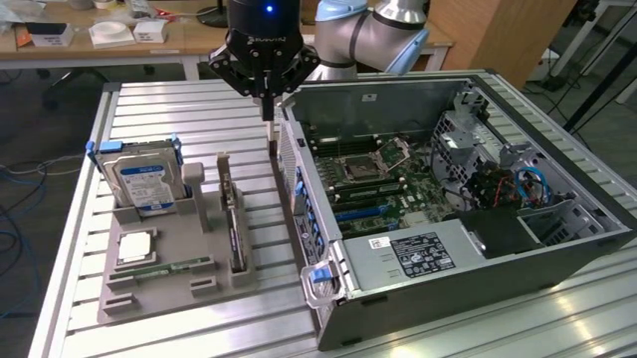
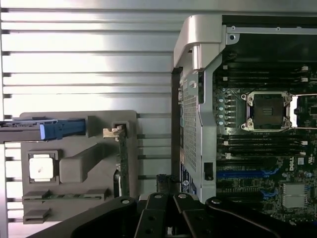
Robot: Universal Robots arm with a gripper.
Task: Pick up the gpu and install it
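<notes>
The gpu [image 1: 232, 220] is a thin green card standing on edge in a slot of the grey holder [image 1: 169, 294], its silver bracket end toward the back. In the wrist view the gpu [image 2: 122, 161] appears edge-on. My gripper [image 1: 267, 113] hangs above the table behind the holder, close to the rear corner of the open computer case [image 1: 329, 224]. Its fingers are shut together with nothing between them. It is apart from the gpu, higher and farther back. The gripper's dark linkage [image 2: 166, 208] fills the near edge of the wrist view.
In the holder a silver hard drive [image 1: 145, 183] with a blue label stands upright, a CPU chip [image 1: 136, 247] lies flat and a RAM stick [image 1: 159, 267] lies in front. The motherboard [image 1: 383, 175] lies exposed, power supply [image 1: 418, 253] nearer the front. Slatted aluminium table [image 1: 179, 112].
</notes>
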